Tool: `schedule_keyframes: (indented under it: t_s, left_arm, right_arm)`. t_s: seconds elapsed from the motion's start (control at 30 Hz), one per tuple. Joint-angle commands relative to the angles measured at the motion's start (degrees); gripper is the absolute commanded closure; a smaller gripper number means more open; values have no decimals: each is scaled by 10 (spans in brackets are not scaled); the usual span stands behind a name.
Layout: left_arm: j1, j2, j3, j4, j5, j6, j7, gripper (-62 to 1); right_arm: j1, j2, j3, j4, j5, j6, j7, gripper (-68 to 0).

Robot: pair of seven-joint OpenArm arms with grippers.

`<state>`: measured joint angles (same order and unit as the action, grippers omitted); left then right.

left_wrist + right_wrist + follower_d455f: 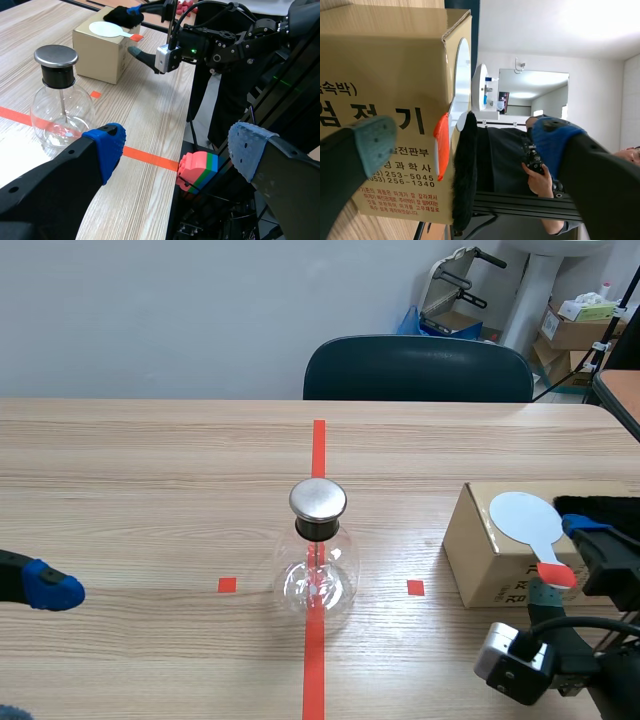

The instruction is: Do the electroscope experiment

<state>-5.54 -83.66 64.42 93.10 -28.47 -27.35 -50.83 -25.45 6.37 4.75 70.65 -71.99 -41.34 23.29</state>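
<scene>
Scene view: shows the electroscope (318,560), a capped glass flask, upright on the bench (150,470) astride the red tape line. Puts a cardboard box (490,550) well off to the electroscope's right-arm side, topped by a pale disc paddle (525,515) with an orange handle and a black fur cloth (600,508). Shows the right pincer (565,560) spread about that handle. Catches only the two fingertips (52,587) of the left arm, well apart from the electroscope.

Left wrist view: reveals the left pincer (177,150) partly open and holding nothing, with the electroscope just beyond its blue-padded finger. Adds a striped brick block (197,170) past the bench edge.

Right wrist view: loses the electroscope. Confirms the right pincer gaping, gripping nothing, with handle and fur between the fingers. Adds a person's hand (540,180) behind the box.
</scene>
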Motion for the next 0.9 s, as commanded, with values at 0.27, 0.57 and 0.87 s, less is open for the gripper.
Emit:
schedule_keyframes:
  t_s: [0.27, 0.57, 0.87]
  left_arm:
    - [1, 0, -2, 12, 25, 44, -6, -452]
    - [1, 0, -2, 12, 37, 85, -8, -451]
    - [1, 0, -2, 12, 37, 88, -8, -451]
  right_arm:
    - [0, 7, -3, 7, 5, -7, -2, -679]
    - [0, 7, -3, 7, 5, -6, -2, -679]
    - [0, 7, -3, 7, 5, -6, -2, -679]
